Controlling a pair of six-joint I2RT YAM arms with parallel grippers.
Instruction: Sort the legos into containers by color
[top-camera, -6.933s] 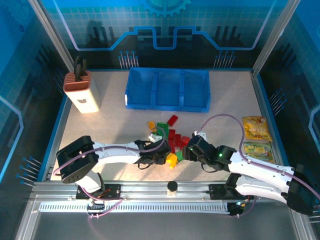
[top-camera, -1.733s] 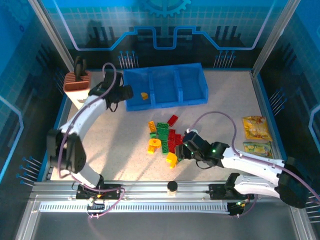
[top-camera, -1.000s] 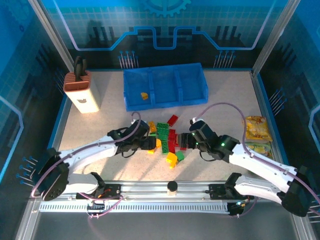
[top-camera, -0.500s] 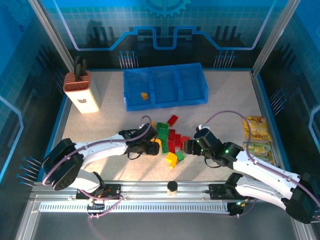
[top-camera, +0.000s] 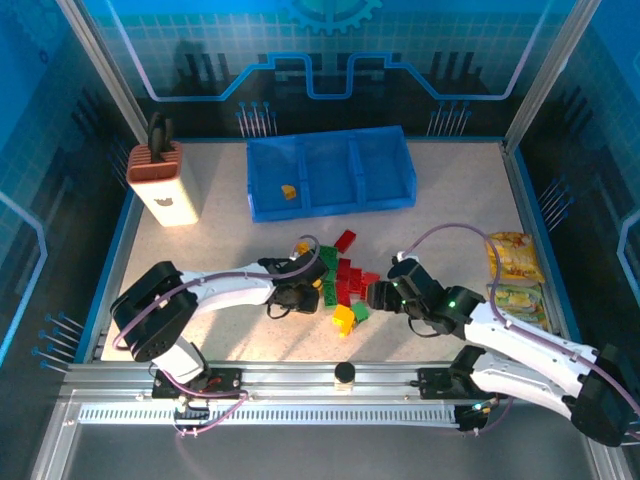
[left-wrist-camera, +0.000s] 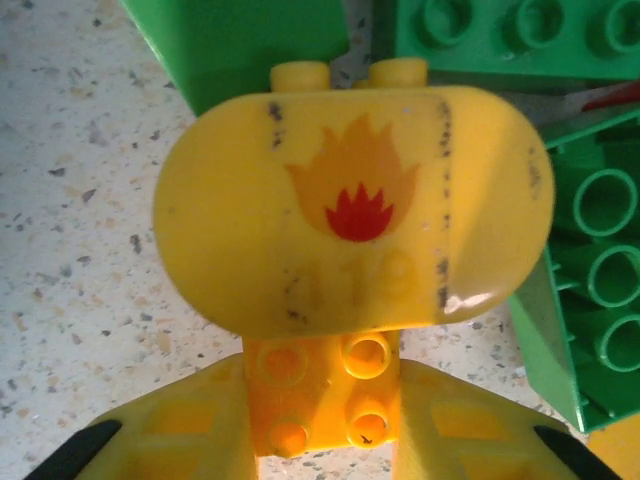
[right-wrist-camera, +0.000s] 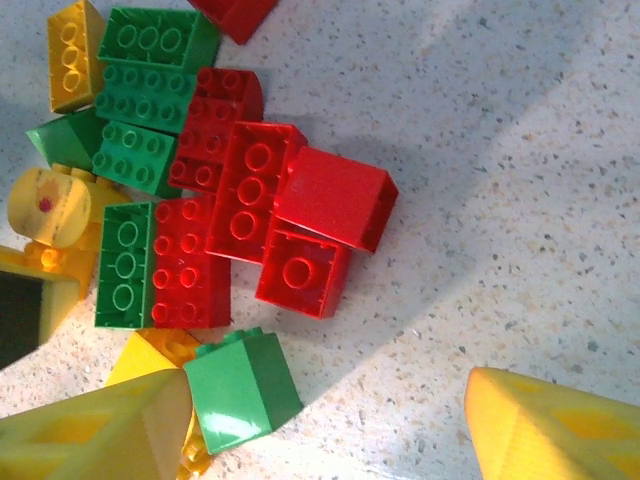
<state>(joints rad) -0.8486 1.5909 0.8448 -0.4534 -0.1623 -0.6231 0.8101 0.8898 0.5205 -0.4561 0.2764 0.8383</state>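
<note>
The legos (top-camera: 342, 278) lie heaped at 6 o'clock from the containers (top-camera: 378, 170). At the heap's 9 o'clock edge the left gripper (left-wrist-camera: 320, 435) is clamped on an orange lego next to a yellow flame-marked one (left-wrist-camera: 350, 205). At its 3 o'clock edge the right gripper (right-wrist-camera: 325, 410) hangs, fingers (right-wrist-camera: 100, 430) apart, a green lego (right-wrist-camera: 242, 388) just beside one.

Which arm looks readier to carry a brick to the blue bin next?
Left. The left claw looks closed around the orange brick, ready to lift. The right claw hangs open above the pile, holding nothing.
</note>
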